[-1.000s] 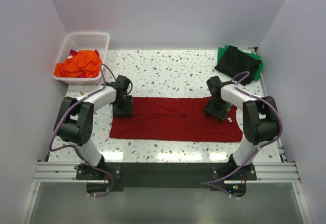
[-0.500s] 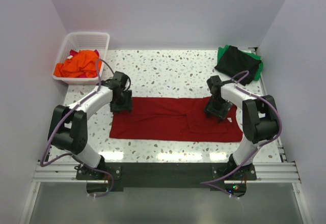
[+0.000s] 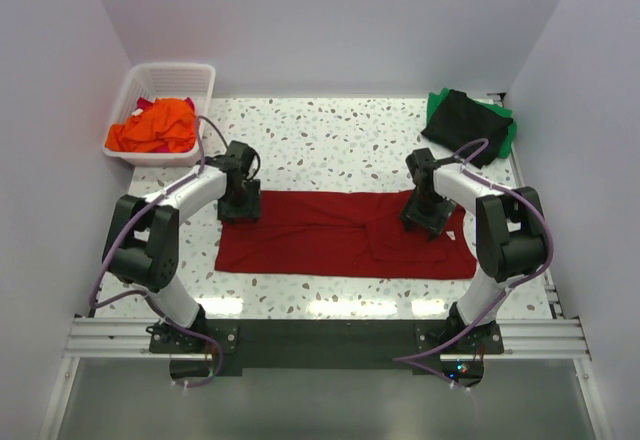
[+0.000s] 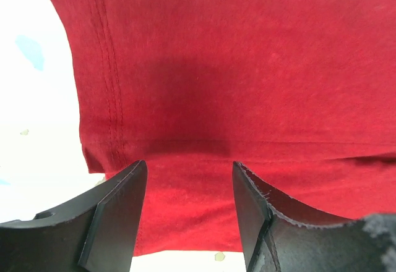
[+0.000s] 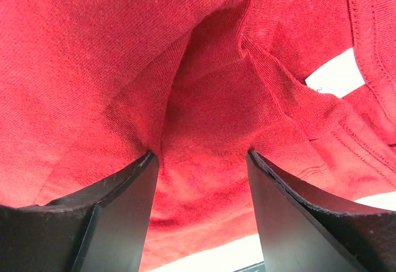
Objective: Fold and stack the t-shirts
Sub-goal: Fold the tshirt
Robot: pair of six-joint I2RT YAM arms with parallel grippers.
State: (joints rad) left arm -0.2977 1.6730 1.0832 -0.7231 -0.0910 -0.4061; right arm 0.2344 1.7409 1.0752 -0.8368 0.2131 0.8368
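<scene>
- Only the left arm has shifted: its elbow swung outward and has come partway back, while its gripper stayed at the far left corner of the red shirt point(image 3: 330, 235). The right arm and the cloth look unchanged.
- That shirt lies flat as a long strip across the table point(image 3: 330, 135), between the two arms.
- Left gripper point(image 4: 189, 168) hangs low over the hemmed corner, jaws well apart, with flat cloth under them and nothing pinched.
- Right gripper point(image 5: 201, 156) is down on the far edge near the sleeve end. Its jaws are spread just as wide, with cloth puckered up between them but not clamped.
- Orange shirts point(image 3: 155, 128) wait in the basket point(image 3: 165, 68); a black-and-green stack point(image 3: 465, 120) sits in the far right corner.
- My guess is that the lengthwise fold is done and the crosswise fold comes next.
- Both grippers would have to close on their edges, taking every layer, then lift together so the strip does not unfold.
</scene>
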